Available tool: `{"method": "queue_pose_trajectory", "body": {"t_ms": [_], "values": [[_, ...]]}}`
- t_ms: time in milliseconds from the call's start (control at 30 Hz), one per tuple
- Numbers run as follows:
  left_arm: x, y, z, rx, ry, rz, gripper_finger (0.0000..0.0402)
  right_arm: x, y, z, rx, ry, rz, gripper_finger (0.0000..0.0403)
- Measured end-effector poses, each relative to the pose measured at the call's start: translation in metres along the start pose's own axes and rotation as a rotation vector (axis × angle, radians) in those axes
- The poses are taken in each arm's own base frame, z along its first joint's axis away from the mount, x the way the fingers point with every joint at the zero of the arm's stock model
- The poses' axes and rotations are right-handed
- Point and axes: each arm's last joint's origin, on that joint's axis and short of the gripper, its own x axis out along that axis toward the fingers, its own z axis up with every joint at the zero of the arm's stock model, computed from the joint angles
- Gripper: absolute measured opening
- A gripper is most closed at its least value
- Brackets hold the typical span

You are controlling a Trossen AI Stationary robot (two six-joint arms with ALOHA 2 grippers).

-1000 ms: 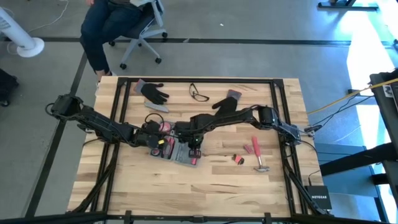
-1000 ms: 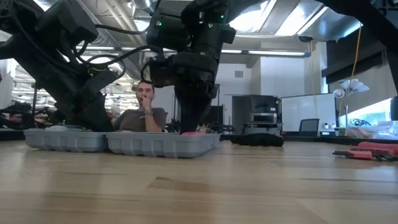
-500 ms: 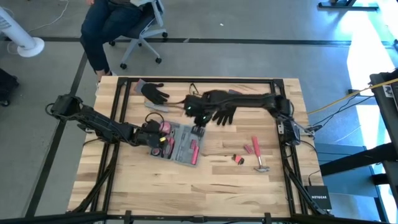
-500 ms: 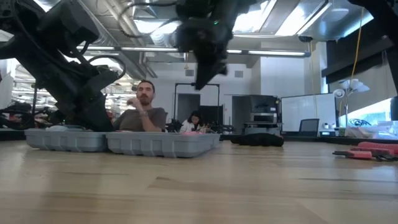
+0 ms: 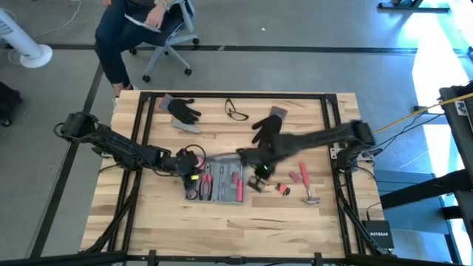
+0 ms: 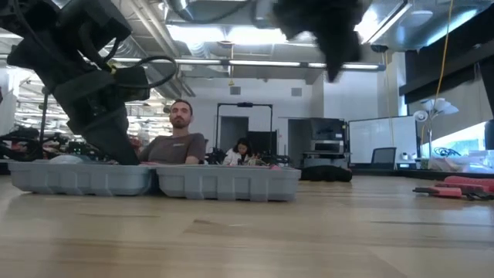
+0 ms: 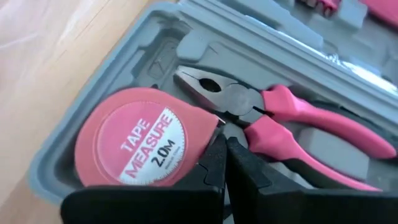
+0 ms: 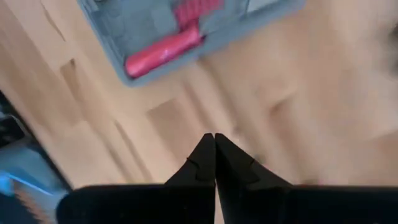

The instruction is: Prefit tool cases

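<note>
Your tool case point(image 5: 216, 183) lies open and flat near the middle of the surface point(image 5: 244, 222), both halves up, with pink-handled tools already seated in the moulded recesses. In the left wrist view you can read the tape measure point(image 7: 138, 142) in its round pocket at the corner of the case, and the pliers point(image 7: 292, 121) lying just beside it in their own recess.

Your left claw point(image 5: 191, 162) is down at the case's left end, over the tape measure; its fingers are clenched together with nothing between them, so it seems to be pressing or steadying rather than carrying. Your right claw point(image 5: 259, 176) hangs above the surface just off the case's right edge, also clenched and empty, with bare wood beneath it in its wrist view.

By my reading you are between fetches: some tools are fitted and more wait. The hammer point(image 5: 306, 185) and a small pink piece point(image 5: 284, 189) lie to the right of the case, near the right claw. The next move likely calls for opening that claw and dropping it squarely over one of these.

Farther off sit two black gloves point(image 5: 182, 109), glasses point(image 5: 236, 112), and a seated person point(image 6: 177, 139) beyond the surface.
</note>
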Motion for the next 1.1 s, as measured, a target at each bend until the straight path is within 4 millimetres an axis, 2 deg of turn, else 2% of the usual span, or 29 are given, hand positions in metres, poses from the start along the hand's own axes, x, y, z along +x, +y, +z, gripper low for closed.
{"method": "queue_pose_trajectory", "body": {"t_ms": [100,200,267,333,400,533,667,800,933,1100], "values": [[-0.002,0.004,0.003,0.037,0.002,-0.008,0.0000,0.010,-0.001,-0.032,0.205,-0.050,0.054,0.0000],[-0.006,0.010,0.007,0.083,-0.003,0.001,0.0000,0.007,-0.007,-0.053,0.348,-0.168,0.053,0.0000],[-0.007,0.016,0.010,0.095,-0.002,0.010,0.0000,0.006,-0.018,-0.069,0.447,-0.199,-0.039,0.0000],[-0.007,0.021,0.014,0.072,0.000,-0.007,0.0000,0.011,-0.033,-0.090,0.588,-0.158,-0.182,0.0000],[-0.006,0.024,0.016,0.047,0.013,-0.029,0.0000,0.017,-0.040,-0.104,0.685,-0.144,-0.224,0.0000],[-0.006,0.028,0.018,-0.029,0.018,-0.042,0.0000,0.027,-0.046,-0.125,0.683,-0.126,-0.140,0.0001],[-0.006,0.028,0.019,-0.102,0.011,-0.040,0.0000,0.039,-0.060,-0.145,0.701,-0.051,-0.203,0.0016],[-0.006,0.026,0.020,-0.149,0.007,-0.039,0.0000,0.042,-0.077,-0.155,0.638,-0.027,-0.178,0.0070],[-0.009,0.023,0.032,-0.177,-0.029,-0.039,0.0000,0.038,-0.097,-0.169,0.588,0.025,-0.243,0.0152],[-0.014,0.017,0.053,-0.196,-0.097,-0.049,0.0000,0.055,-0.112,-0.179,0.596,0.073,-0.206,0.0250]]}}
